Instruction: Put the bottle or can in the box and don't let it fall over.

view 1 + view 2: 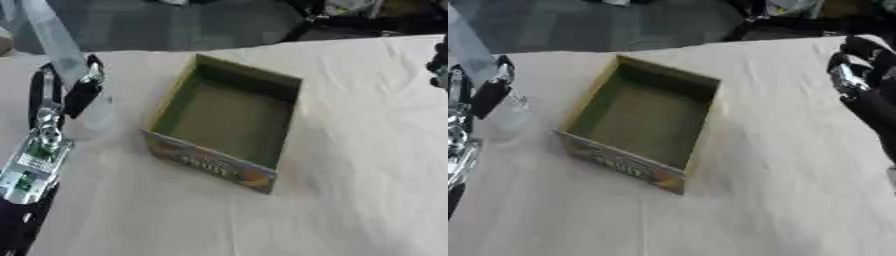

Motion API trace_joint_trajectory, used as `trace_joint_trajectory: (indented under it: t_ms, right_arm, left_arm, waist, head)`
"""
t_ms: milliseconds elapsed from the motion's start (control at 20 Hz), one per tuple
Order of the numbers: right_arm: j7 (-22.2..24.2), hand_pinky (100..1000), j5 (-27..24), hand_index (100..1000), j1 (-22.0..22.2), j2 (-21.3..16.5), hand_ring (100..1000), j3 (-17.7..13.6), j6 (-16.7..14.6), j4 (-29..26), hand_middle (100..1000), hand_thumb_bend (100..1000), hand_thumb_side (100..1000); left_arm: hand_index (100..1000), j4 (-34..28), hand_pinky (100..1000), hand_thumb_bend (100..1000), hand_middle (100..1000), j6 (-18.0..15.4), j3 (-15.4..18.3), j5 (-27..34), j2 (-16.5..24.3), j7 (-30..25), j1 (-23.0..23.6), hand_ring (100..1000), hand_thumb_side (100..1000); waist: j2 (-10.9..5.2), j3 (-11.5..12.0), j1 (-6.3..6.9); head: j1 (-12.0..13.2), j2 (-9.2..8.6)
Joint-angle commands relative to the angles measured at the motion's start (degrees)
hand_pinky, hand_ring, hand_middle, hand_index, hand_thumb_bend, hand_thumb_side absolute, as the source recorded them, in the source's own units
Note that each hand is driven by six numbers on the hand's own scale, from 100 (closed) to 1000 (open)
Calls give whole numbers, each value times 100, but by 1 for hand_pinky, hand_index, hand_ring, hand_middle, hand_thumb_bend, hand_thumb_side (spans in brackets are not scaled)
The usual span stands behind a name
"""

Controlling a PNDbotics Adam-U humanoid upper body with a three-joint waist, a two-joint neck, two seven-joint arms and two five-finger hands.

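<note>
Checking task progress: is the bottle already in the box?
No. The box holds nothing but its bare floor; the clear bottle is at the left hand.

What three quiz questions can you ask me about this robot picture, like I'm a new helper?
1. True or false: the box already has something inside it.
2. Which hand has its fingers round the clear bottle? A) the left hand B) the right hand C) neither
3. Fill in: the open side of the box faces ___.

Key: 1 false, the box is empty. 2 A, the bottle is at the left, off the table, in the left hand. 3 up.
</note>
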Motion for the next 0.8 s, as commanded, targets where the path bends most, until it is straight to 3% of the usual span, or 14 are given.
trace_joint_trajectory:
  t_ms: [50,200,400,550,800]
  right_arm:
    - [50,875,-61,927,-68,-73,873,11,-2,-35,907,100,544]
    - [97,875,-93,928,-80,-44,873,60,19,-10,907,100,545]
    - [55,875,-112,928,-119,-32,872,30,17,-11,907,100,546]
    - [36,875,-133,924,-197,7,868,24,20,-31,903,100,550]
    - [44,875,-144,923,-278,63,868,38,54,-57,904,100,552]
  left_arm:
    - [178,-270,969,100,100,-27,-83,148,104,-96,-215,100,579]
    - [177,-661,975,100,100,-223,-441,-62,-265,-331,-600,100,588]
    - [176,-610,982,100,100,14,-588,-343,-783,-499,-1170,100,583]
    - [177,-244,1000,100,100,170,-662,-550,-1184,-484,-1583,100,572]
    - [181,397,1000,100,100,-4,-714,-893,-1619,-365,-1718,100,553]
  waist:
    - [-219,-79,29]
    - [-296,-171,83]
    - [-274,-216,142]
    - [-218,-297,175]
    - [-137,-462,207]
  head:
    - [-16,102]
    - [-43,240]
    - [-49,305]
    - [37,218]
    - [170,39]
